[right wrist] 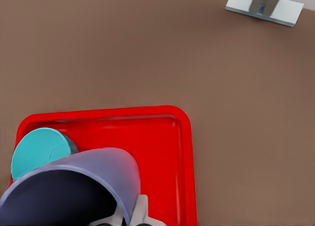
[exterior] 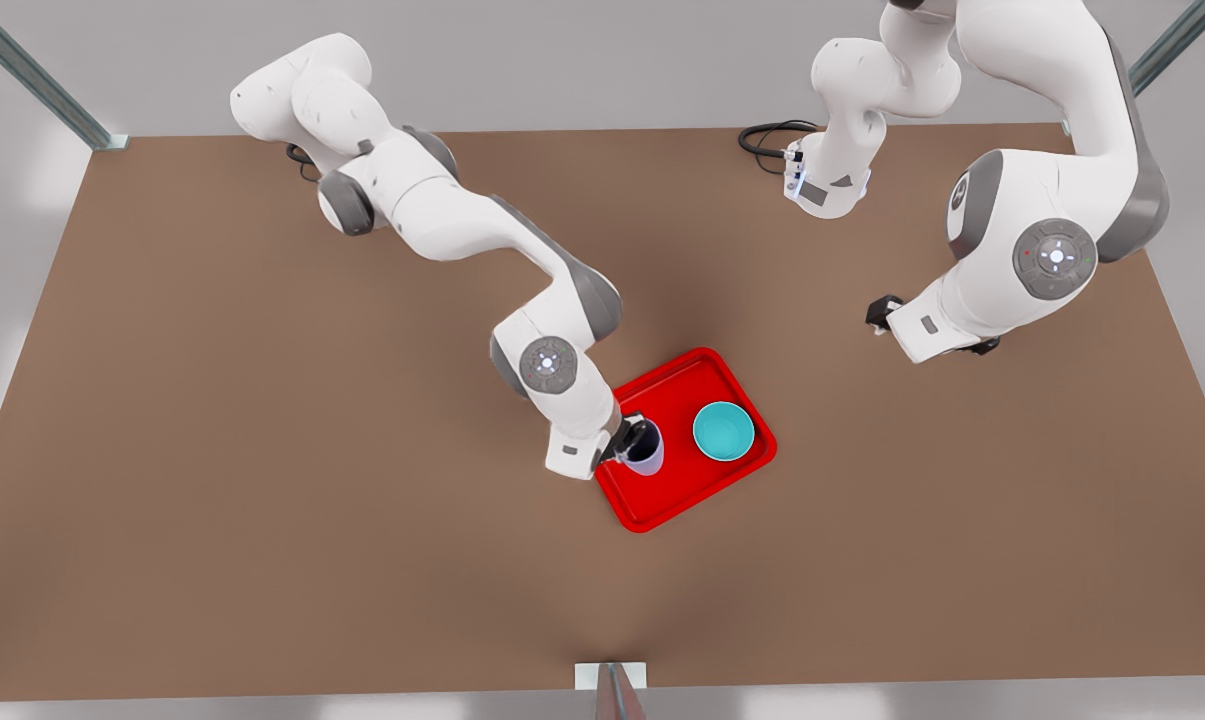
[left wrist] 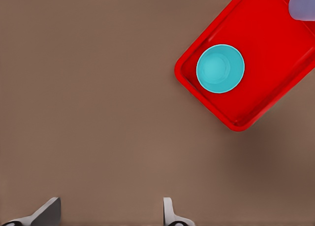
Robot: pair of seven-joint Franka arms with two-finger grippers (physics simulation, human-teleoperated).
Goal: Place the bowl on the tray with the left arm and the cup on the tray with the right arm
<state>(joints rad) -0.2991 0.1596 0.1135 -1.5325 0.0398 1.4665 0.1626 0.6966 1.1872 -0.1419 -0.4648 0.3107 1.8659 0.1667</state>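
Observation:
The red tray (exterior: 684, 384) lies near the table's middle. The teal bowl (exterior: 723, 431) stands upright on it, on the side toward the front view's right, and also appears in the left wrist view (left wrist: 220, 68) and behind the cup (right wrist: 37, 152). The lavender cup (exterior: 646, 456) is over the tray's other side (right wrist: 152, 137), with my right gripper (exterior: 630, 440) shut on its rim (right wrist: 98, 172). I cannot tell if the cup rests on the tray. My left gripper (exterior: 880, 314) hangs open and high over bare table at the front view's right, well apart from the tray (left wrist: 275, 44).
A metal post with a white foot (exterior: 610, 680) stands at the table's near edge, seen too in the right wrist view (right wrist: 265, 4). A black cable (exterior: 768, 136) lies by the far arm base. Brown table surrounds the tray.

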